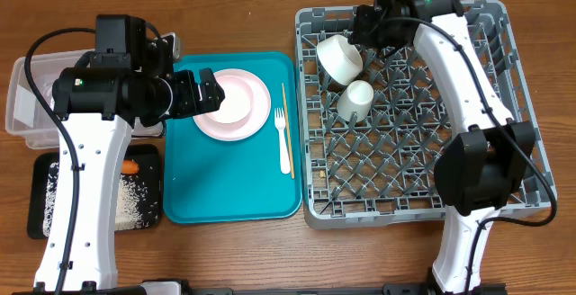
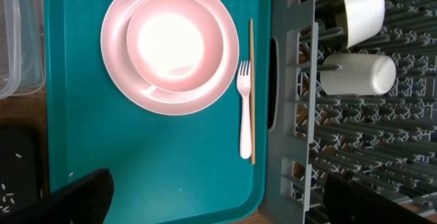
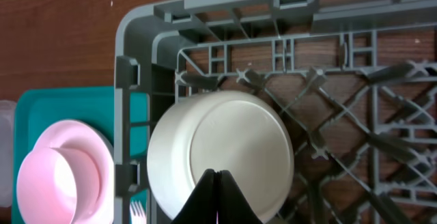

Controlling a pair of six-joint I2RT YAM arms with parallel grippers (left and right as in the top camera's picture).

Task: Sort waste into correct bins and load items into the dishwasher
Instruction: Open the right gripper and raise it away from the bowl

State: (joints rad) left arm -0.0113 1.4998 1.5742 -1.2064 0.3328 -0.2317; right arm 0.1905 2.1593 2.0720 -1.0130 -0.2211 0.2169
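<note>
The pink plate (image 1: pixel 236 104) with a smaller pink dish on it lies on the teal tray, also in the left wrist view (image 2: pixel 171 43). A white fork (image 1: pixel 283 140) and a wooden chopstick (image 1: pixel 284 106) lie to its right. My left gripper (image 1: pixel 205 93) is wide open over the tray beside the plate, empty (image 2: pixel 218 207). A white bowl (image 1: pixel 338 58) and a white cup (image 1: pixel 355 99) lie on their sides in the grey dish rack (image 1: pixel 405 178). My right gripper (image 1: pixel 364 27) is shut and empty just above the bowl (image 3: pixel 218 142), fingertips pressed together (image 3: pixel 217 183).
The teal tray (image 1: pixel 234 183) sits between the rack and the bins. A clear tub (image 1: pixel 31 106) stands at the far left. Below it, a black tray (image 1: pixel 45 201) holds scattered rice (image 1: pixel 135 196) and an orange carrot (image 1: pixel 132 165).
</note>
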